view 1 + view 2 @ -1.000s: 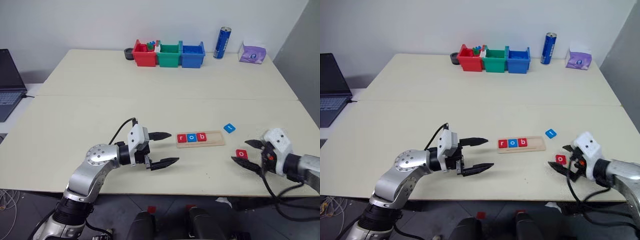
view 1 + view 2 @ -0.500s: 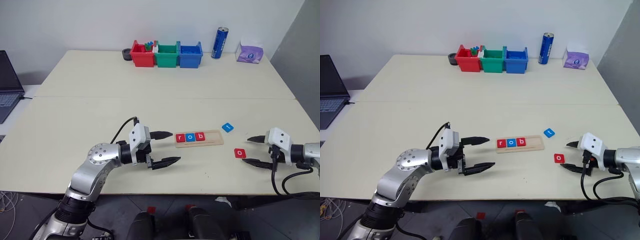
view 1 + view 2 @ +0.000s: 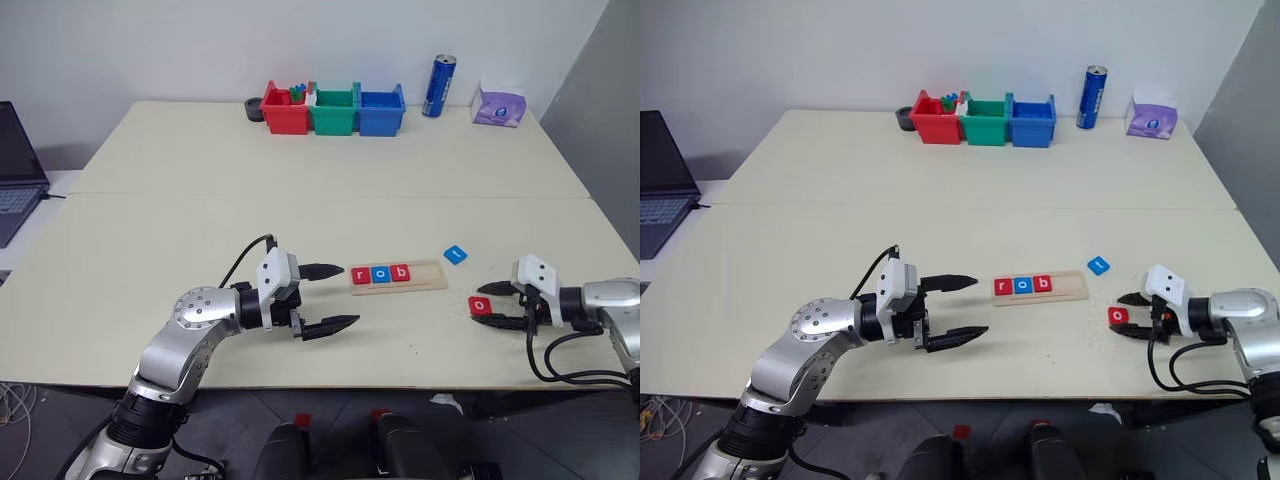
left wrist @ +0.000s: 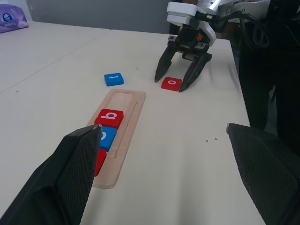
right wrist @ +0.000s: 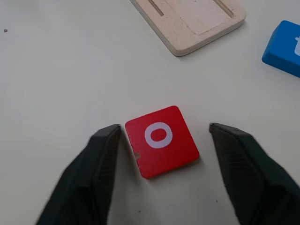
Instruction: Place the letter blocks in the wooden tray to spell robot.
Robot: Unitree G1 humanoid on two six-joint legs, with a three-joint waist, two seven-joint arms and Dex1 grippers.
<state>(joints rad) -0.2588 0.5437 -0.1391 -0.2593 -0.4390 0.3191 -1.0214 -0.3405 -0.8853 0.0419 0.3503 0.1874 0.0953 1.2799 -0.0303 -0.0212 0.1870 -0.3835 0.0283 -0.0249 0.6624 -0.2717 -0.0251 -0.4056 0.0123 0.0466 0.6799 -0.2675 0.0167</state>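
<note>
Right wrist view: right claw [image 5: 161,140] half-open, straddling red "o" block [image 5: 161,140]; one finger [image 5: 101,154] touching.

At the far edge of the table [image 3: 200,210] stand three bins side by side: a red bin [image 3: 285,108], a green bin [image 3: 334,111] just beside it, then a blue bin [image 3: 383,110]. A dark round dish [image 3: 256,107] touches the red bin's outer side. Beyond the blue bin stand an upright blue can [image 3: 440,86] and then a purple packet [image 3: 498,104]; a laptop [image 3: 15,165] lies off the table's left end.

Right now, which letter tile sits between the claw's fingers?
The red "o" tile, lying flat on the table between the right claw. The blue one lies loose; three sit in the tray.
</note>
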